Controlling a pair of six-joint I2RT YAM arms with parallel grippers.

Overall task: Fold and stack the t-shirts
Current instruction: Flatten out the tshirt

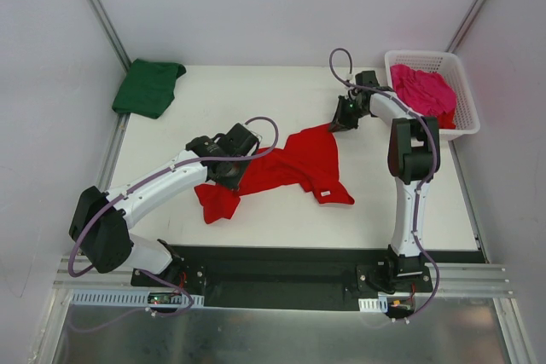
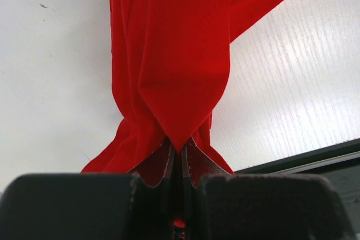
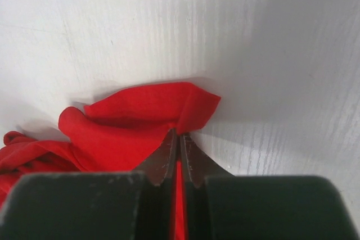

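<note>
The red t-shirt (image 1: 294,164) lies crumpled and stretched across the middle of the white table. My left gripper (image 1: 229,173) is shut on its near-left part; in the left wrist view the red cloth (image 2: 169,54) hangs pinched between the jaws of that gripper (image 2: 179,147). My right gripper (image 1: 341,124) is shut on the shirt's far right corner (image 3: 152,113), with cloth between the jaws of that gripper (image 3: 179,136). The dark green t-shirt (image 1: 149,87) lies folded at the far left corner. The magenta pink t-shirt (image 1: 424,93) sits in the basket.
A white lattice basket (image 1: 452,66) stands at the far right corner of the table. Grey walls with metal rails close in the table on three sides. A black mounting strip (image 1: 290,266) runs along the near edge.
</note>
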